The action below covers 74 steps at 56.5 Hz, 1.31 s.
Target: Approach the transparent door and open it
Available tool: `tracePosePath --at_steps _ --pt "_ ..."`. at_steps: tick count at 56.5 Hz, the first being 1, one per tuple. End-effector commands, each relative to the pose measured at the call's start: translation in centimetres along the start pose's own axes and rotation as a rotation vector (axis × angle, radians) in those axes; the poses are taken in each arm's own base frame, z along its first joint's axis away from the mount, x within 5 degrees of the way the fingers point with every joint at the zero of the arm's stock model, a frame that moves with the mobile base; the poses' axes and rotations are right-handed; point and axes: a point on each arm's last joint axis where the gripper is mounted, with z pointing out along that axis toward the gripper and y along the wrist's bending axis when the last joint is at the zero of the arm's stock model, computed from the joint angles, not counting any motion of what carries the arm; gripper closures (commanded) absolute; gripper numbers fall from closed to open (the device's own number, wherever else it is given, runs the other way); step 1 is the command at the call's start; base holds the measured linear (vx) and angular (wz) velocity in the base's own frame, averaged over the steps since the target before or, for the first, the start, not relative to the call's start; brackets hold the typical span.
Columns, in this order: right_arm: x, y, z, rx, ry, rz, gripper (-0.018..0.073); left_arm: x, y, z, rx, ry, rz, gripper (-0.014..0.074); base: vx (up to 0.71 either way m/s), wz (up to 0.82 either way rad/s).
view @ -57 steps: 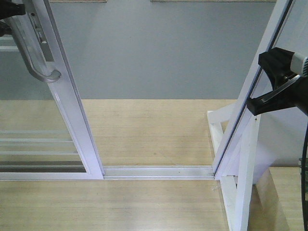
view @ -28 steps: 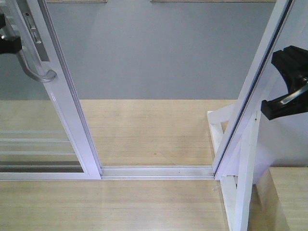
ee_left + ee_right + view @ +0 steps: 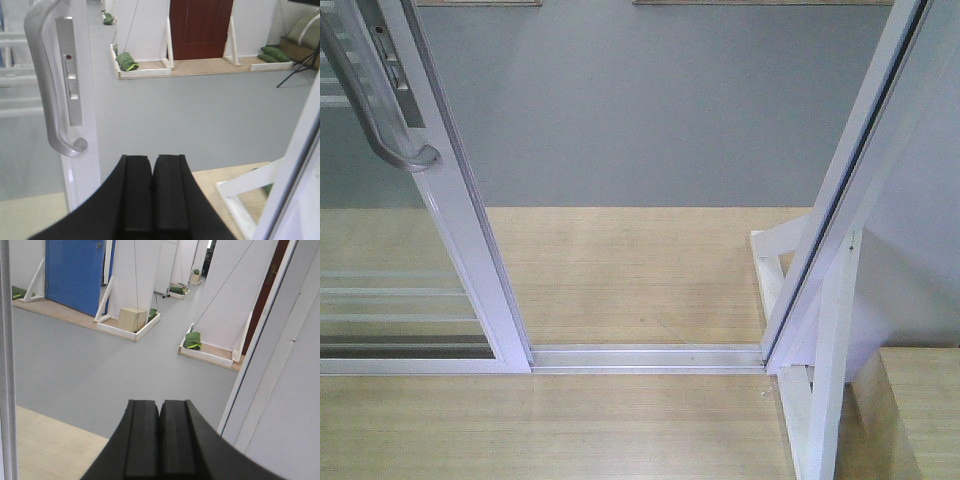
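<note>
The transparent door (image 3: 470, 260) stands slid to the left of the front view, its white stile leaning from top left to the floor track. Its curved grey-silver handle (image 3: 380, 110) is on that stile, and thin white bars show through the glass at lower left. In the left wrist view the handle (image 3: 47, 90) is up and left of my left gripper (image 3: 152, 162), which is shut, empty and apart from it. My right gripper (image 3: 160, 407) is shut and empty, facing the open doorway. Neither gripper shows in the front view.
The white door jamb (image 3: 850, 190) with its slanted brace (image 3: 825, 380) stands at the right. The floor track (image 3: 650, 357) crosses the wooden platform (image 3: 620, 270). Beyond is grey floor, white partition panels (image 3: 135, 275), a blue door (image 3: 75, 270) and a dark red door (image 3: 200, 27).
Both grippers have left the front view: the left one came off the handle area and the right one withdrew past the right edge. The door slid slightly left, then stopped.
</note>
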Motion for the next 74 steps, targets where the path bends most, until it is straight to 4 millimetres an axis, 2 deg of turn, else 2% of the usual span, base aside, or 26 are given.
tracePosePath --at_steps 1,8,51,60,74 --pt "-1.58 -0.34 -0.71 0.024 -0.115 -0.011 0.0565 -0.9 -0.12 -1.04 0.012 -0.123 -0.044 0.0596 0.0 0.0" --pt "-1.65 -0.32 -0.78 0.021 -0.125 -0.001 0.0565 -0.94 -0.15 -1.8 0.014 -0.168 -0.045 0.0596 0.0 0.0" --pt "-1.6 -0.32 -0.77 0.022 -0.119 -0.004 0.0565 -0.86 -0.19 -1.73 0.02 -0.157 -0.062 0.0596 0.0 0.0" --pt "-1.59 -0.32 -0.77 0.022 -0.118 -0.004 0.0565 -1.01 0.07 -1.75 -0.015 -0.174 0.03 0.0596 0.0 0.0" --pt "-1.59 -0.32 -0.77 0.022 -0.118 -0.004 0.0565 -1.3 0.12 -1.81 -0.021 -0.206 0.023 0.0596 0.0 0.0"
